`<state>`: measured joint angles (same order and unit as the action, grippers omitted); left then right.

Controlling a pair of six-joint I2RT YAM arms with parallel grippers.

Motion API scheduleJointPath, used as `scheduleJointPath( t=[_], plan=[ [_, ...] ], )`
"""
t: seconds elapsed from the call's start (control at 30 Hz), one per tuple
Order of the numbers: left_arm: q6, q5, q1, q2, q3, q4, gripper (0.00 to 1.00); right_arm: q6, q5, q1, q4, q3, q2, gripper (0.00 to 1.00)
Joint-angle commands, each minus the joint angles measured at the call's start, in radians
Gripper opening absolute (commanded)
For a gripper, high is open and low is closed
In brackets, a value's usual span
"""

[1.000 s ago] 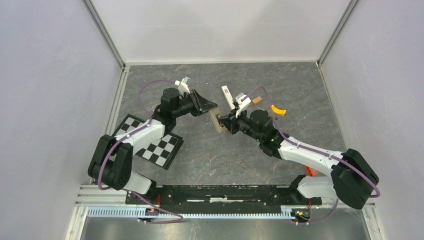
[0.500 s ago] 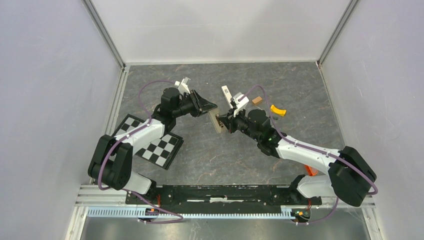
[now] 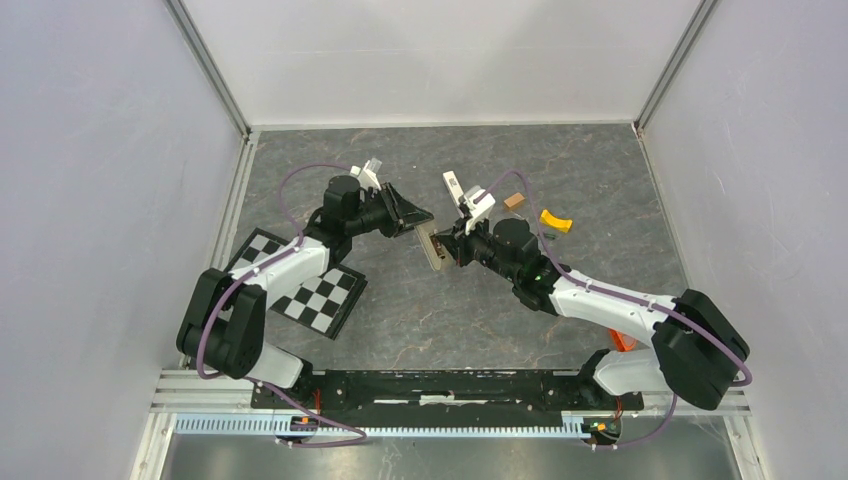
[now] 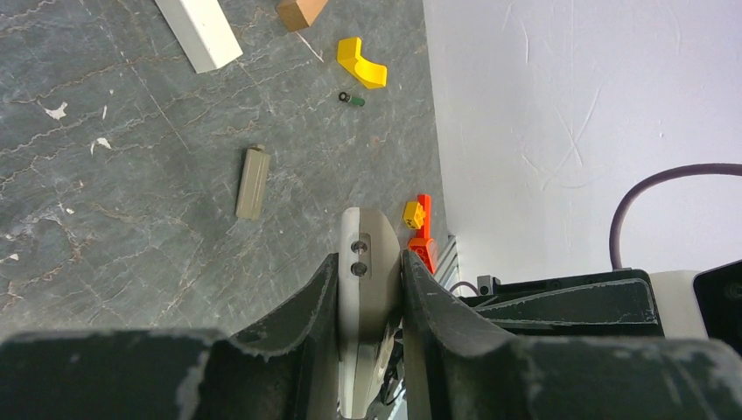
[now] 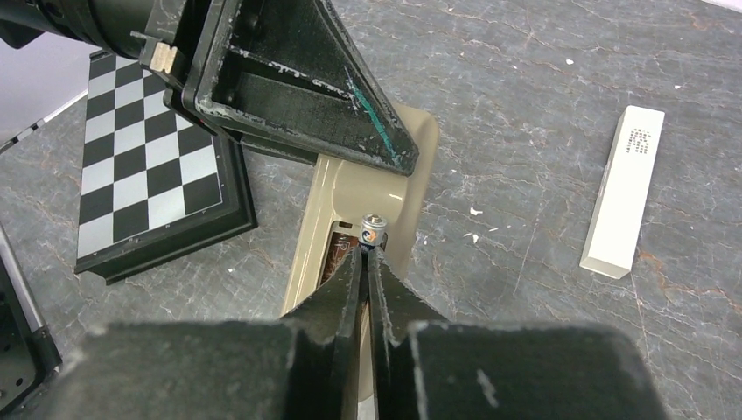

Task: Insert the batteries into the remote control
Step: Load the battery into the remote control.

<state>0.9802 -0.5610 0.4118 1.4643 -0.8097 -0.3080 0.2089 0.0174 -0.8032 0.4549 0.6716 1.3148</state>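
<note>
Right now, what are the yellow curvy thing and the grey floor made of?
The small yellow curved piece looks like moulded plastic, because its colour is even and its faces are smooth and slightly glossy. The dark grey tabletop looks like stone or a stone-print sheet, with pale veins and flecks and a matte finish. I cannot tell which.

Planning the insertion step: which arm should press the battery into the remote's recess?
Right. The right gripper has its closed fingertips just at the open recess of the remote control, while the left gripper is occupied clamping that remote steady.
</note>
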Motion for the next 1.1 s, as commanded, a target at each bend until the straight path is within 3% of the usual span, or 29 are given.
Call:
scheduleJointPath(
  t=[0.0,0.43,0.5,0.63,0.73,0.8,1.07],
  plan=[
    [-0.013,-0.039,-0.001,0.001,-0.057,-0.012,0.02,-0.029,0.042,0.001,0.007,0.032,-0.003,0.11],
    [-0.030,-0.025,-0.004,0.017,-0.071,0.015,0.02,-0.006,0.063,0.002,-0.132,0.092,-0.073,0.21],
    [-0.042,-0.018,-0.007,0.015,-0.071,0.022,0.02,0.024,0.043,0.002,-0.171,0.117,-0.085,0.31],
    [-0.062,0.000,-0.013,0.013,-0.071,0.027,0.02,0.155,-0.068,0.018,-0.271,0.156,-0.107,0.67],
    [-0.074,0.012,-0.012,0.015,-0.074,0.024,0.02,0.361,-0.086,0.045,-0.334,0.151,-0.107,0.92],
    [-0.079,0.022,-0.012,0.013,-0.074,0.015,0.02,0.470,-0.088,0.055,-0.327,0.125,-0.117,0.98],
    [-0.062,0.046,-0.014,0.007,-0.082,-0.021,0.02,0.862,-0.076,0.099,-0.216,0.001,-0.173,0.98]
  ],
)
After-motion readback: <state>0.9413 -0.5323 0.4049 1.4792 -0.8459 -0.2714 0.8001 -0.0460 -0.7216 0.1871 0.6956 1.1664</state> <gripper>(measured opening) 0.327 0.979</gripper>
